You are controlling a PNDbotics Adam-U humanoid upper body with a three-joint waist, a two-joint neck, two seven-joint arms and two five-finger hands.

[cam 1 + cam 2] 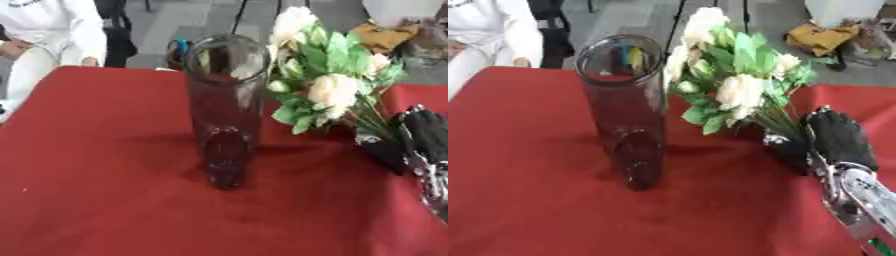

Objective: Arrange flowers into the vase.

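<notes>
One hand (pixel 826 137) gripping flowers (pixel 732 75) beside vase (pixel 627 105)

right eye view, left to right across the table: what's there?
Glass vase → bunch of white flowers with green leaves → right hand, fingers curled round the stems. All on the red tablecloth. Left hand not in view.

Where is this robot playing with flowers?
Probably an indoor workroom or demo space: a table under a red cloth, a tall clear glass vase, grey floor behind, and a mustard-yellow bag lying on it.
</notes>
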